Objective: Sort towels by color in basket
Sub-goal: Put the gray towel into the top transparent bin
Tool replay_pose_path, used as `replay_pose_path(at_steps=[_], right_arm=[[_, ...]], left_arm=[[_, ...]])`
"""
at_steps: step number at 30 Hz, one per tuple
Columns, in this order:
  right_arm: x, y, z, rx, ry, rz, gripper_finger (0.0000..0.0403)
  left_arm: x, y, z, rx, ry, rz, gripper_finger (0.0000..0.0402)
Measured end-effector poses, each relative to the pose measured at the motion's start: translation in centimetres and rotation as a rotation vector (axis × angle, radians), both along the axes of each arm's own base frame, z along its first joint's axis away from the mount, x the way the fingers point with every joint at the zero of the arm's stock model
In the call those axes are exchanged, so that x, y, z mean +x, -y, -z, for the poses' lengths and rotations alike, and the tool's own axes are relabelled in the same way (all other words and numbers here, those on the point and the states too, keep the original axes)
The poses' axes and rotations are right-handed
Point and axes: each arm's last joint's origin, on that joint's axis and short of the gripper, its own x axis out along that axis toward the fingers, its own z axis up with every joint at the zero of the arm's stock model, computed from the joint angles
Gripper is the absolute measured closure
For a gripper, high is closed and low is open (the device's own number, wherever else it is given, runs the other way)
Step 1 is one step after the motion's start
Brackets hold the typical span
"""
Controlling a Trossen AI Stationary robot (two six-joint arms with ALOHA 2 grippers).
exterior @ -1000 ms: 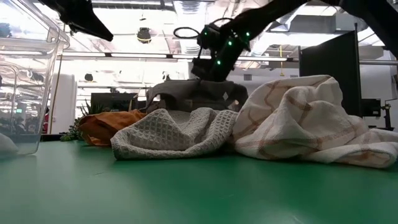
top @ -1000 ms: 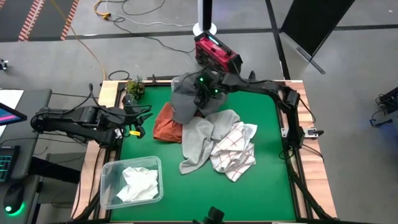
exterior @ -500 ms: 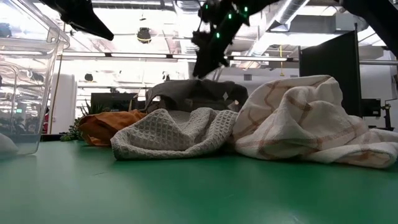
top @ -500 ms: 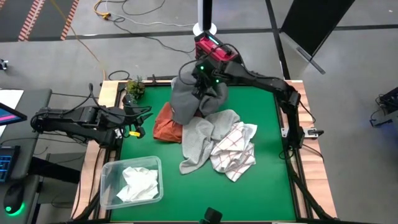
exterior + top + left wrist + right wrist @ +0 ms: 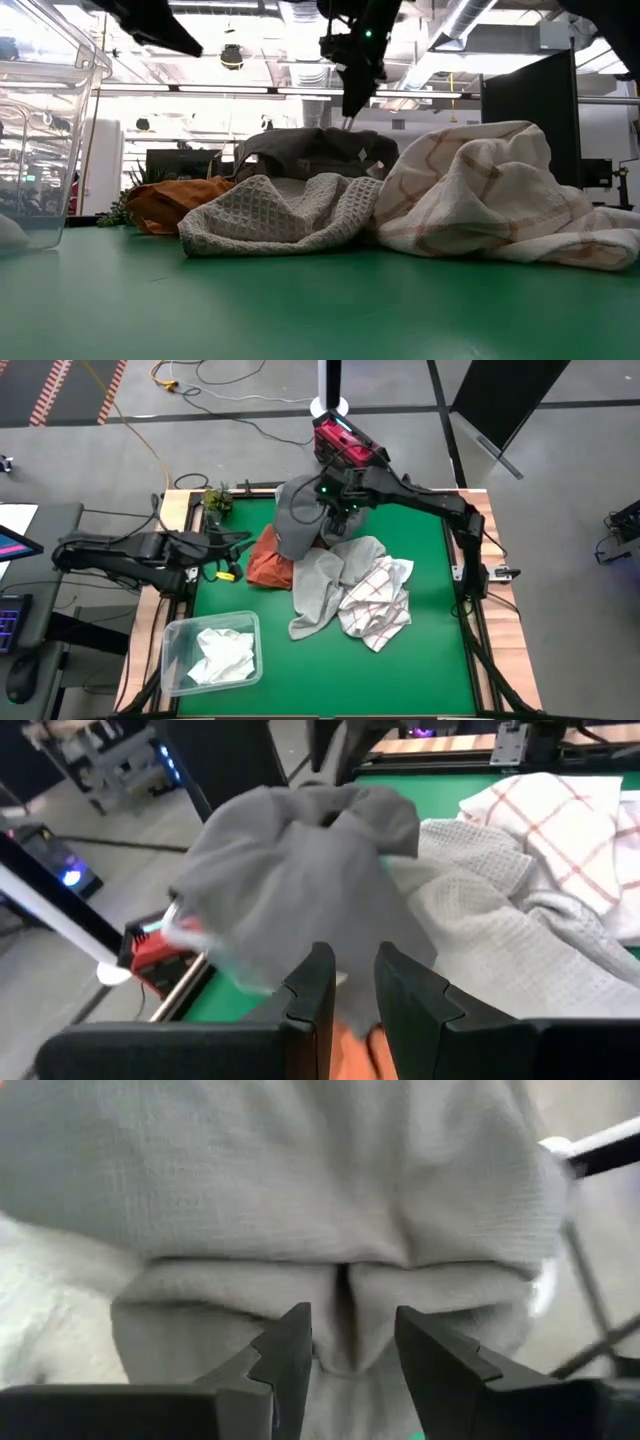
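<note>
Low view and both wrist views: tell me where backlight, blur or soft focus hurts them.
Low view: bright ceiling lights behind turn the right pincer into a silhouette, and glare washes the clear plastic bin. Left wrist view: the dark grey towel is soft, the floor behind blurred. Right wrist view: grey cloth fills the frame, soft, with only faint weave.

high: table (image 5: 420, 650) seen from straight above | low: level across it | wrists: dark grey towel (image 5: 290, 880) viewed close | shared: that towel (image 5: 296, 520)
</note>
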Motion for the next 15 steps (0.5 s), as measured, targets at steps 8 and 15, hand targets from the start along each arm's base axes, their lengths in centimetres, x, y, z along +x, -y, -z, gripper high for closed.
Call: replay_pose_path(at_steps=[8, 15], right_arm=[[-2.6, -4.9, -1.1, -0.081, 0.100, -0.011, 0.0252], [-6.7, -8.3, 0.8, -0.079, 0.223, 0.033, 0.0272]], left_arm=[[6.1, -1.1, 1.7, 0.131, -0.052, -0.020, 0.0336], [9.9, -5.0, 4.0, 0.158, -0.092, 0.036, 0.0336]])
